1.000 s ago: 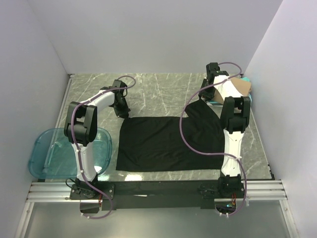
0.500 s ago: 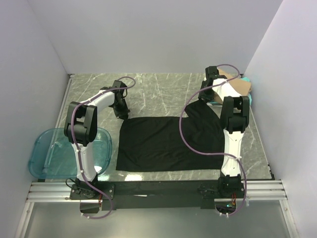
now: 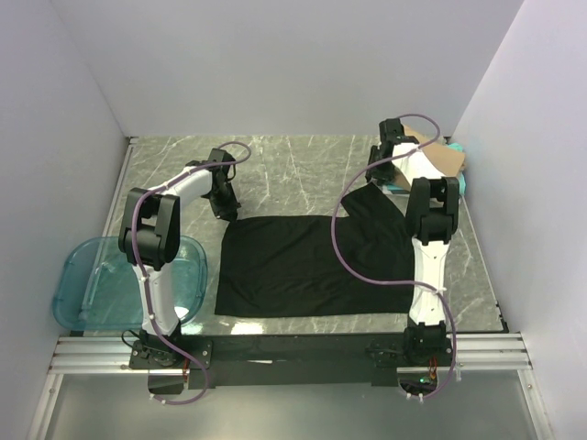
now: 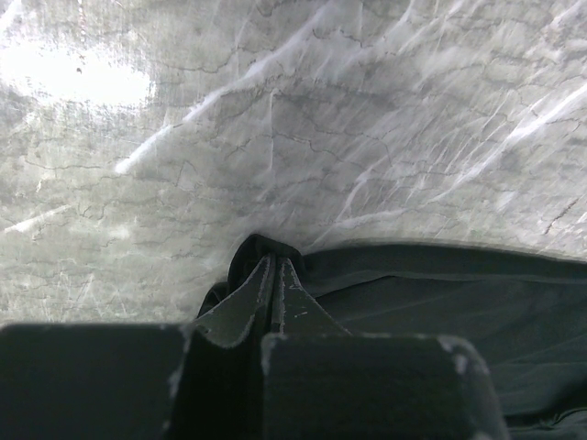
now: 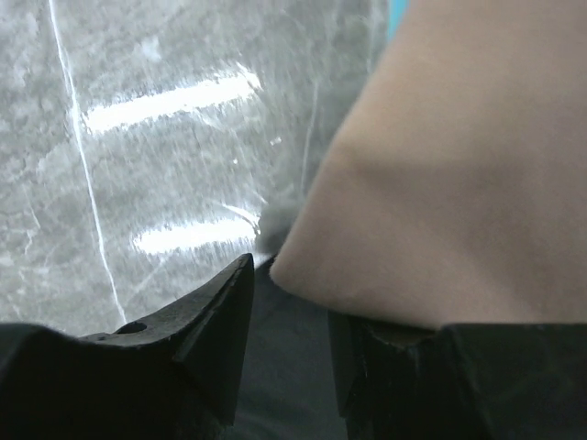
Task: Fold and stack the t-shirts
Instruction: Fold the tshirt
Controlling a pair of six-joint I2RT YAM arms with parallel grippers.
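Folding looks barely begun: black t-shirt (image 3: 303, 270) lies spread mid-frame, left tool (image 4: 275, 275) clamping its upper-left corner, right tool (image 5: 292, 293) half-spread, hold unclear, tan t-shirt (image 5: 459, 165) stacked on a turquoise one upper right

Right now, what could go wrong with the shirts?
The left gripper pinches only a small bunched corner of the black t-shirt, so it might slip out when pulled. The right gripper stands open right at the edge of the tan t-shirt, above black cloth, so it might catch the wrong shirt or both.
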